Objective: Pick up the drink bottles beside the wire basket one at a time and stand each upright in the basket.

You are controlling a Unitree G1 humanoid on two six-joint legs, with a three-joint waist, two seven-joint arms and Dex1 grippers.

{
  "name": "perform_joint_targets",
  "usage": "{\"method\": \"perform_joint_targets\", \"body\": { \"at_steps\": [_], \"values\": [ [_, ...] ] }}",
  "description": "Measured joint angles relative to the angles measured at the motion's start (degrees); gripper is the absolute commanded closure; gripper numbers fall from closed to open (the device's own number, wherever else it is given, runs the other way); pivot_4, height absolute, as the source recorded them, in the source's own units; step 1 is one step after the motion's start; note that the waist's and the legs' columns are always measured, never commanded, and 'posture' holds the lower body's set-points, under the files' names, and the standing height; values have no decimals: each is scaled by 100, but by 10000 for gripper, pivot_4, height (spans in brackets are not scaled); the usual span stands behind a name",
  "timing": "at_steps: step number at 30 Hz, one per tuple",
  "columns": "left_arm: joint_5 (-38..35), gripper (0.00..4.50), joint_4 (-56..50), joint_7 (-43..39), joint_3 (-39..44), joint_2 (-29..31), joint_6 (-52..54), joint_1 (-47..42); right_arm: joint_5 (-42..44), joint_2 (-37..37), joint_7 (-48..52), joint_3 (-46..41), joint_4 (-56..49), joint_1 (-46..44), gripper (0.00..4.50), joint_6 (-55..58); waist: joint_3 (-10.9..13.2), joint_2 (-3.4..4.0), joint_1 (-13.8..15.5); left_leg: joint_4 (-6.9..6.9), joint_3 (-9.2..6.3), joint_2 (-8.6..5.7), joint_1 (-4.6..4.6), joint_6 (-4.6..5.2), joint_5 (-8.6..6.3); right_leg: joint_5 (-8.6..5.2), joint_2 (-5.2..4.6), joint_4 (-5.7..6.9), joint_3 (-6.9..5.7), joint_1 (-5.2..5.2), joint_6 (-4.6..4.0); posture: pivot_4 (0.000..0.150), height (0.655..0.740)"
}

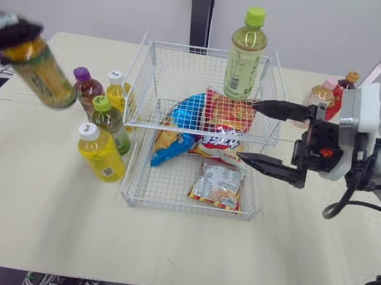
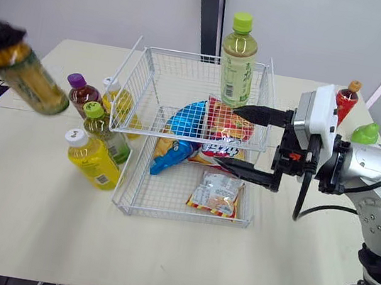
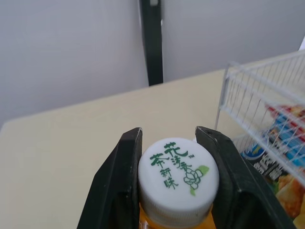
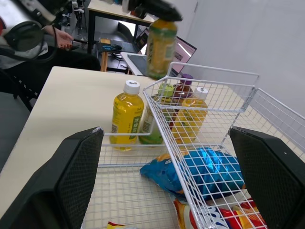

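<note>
Left claw [image 3: 169, 138] pinches a tea bottle cap [image 3: 177, 179], print readable from the wrist; right claw [image 1: 249, 130] spread at basket [image 1: 190, 46].

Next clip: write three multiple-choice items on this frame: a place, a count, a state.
1. Where is the tall green-capped bottle? A on the floor; B upright in the wire basket; C in a person's hand.
2. How many bottles stand on the table left of the basket? A two; B six; C four.
3. The right tool is: A open; B shut on a bottle; C shut on a snack bag.
Key: B, it stands at the basket's far side; C, four stand there; A, its jaws stand wide apart.
</note>
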Motion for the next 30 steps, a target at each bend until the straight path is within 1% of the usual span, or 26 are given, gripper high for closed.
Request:
{"method": "perform_joint_targets", "body": {
  "at_steps": [3, 5, 8, 12, 15, 19, 23, 27, 30],
  "values": [
    [97, 31250, 725, -277, -820, 20, 37, -1556, 198, -49, -267, -124, -243, 84, 0, 187, 2, -4, -2, 3, 6, -7, -2, 0, 0, 4, 0, 0, 1, 2, 8, 1500, 7400],
    [342, 31249, 1259, -498, -1383, -120, -20, -2514, 278, -69, -460, -165, -401, 157, 0, 293, 3, -5, -7, 6, 5, -11, -5, 0, 0, 4, 0, 2, 0, 1, 10, 1500, 7400],
    [867, 31250, 2239, -771, -2093, -627, -310, -3885, 472, -64, -863, -179, -662, 223, 0, 535, 4, -6, 2, 10, 2, -15, -12, 1, 0, 4, 1, 2, -5, -2, 11, 1500, 7400],
    [1339, 31250, 3168, -1180, -2584, -1362, -707, -4974, 822, -65, -1428, -261, -1059, 337, 0, 772, 4, -7, -16, 8, 3, -13, -24, 2, 0, 4, -4, -8, -3, -7, 13, 1500, 7400],
    [1590, 31250, 3661, -1467, -2798, -1873, -915, -5328, 1055, -78, -1849, -358, -1361, 444, 0, 894, 5, -5, -25, 10, 3, -12, -34, 3, -1, 3, -5, -10, -2, -14, 13, 1500, 7400],
    [1830, 31250, 4284, -1700, -2924, -2579, -1130, -5580, 1459, -90, -2522, -409, -1811, 521, 0, 987, 5, -5, -38, 12, 5, -12, -54, 4, 0, 3, -6, 0, 2, -40, 13, 1500, 7400],
    [2151, 31250, 4658, -1895, -3084, -2982, -1428, -5534, 1766, -213, -3249, -448, -2161, 634, 0, 1049, 5, -6, -95, 21, 15, -14, -91, 4, 1, 4, -7, 40, 24, -101, 12, 1500, 7400],
    [2360, 31250, 4804, -1915, -3100, -3374, -1795, -5293, 2090, -368, -4042, -525, -2489, 646, 0, 1043, 6, -6, -106, 22, 13, -13, -91, 5, 2, 4, -8, 44, 27, -103, 12, 1500, 7400],
    [2401, 31250, 4942, -1875, -3068, -3602, -1990, -5161, 2600, -628, -4707, -460, -2728, 611, 0, 931, 6, -6, -114, 23, 14, -14, -91, 5, 1, 4, -8, 45, 32, -104, 12, 1500, 7400]
  ]
}}
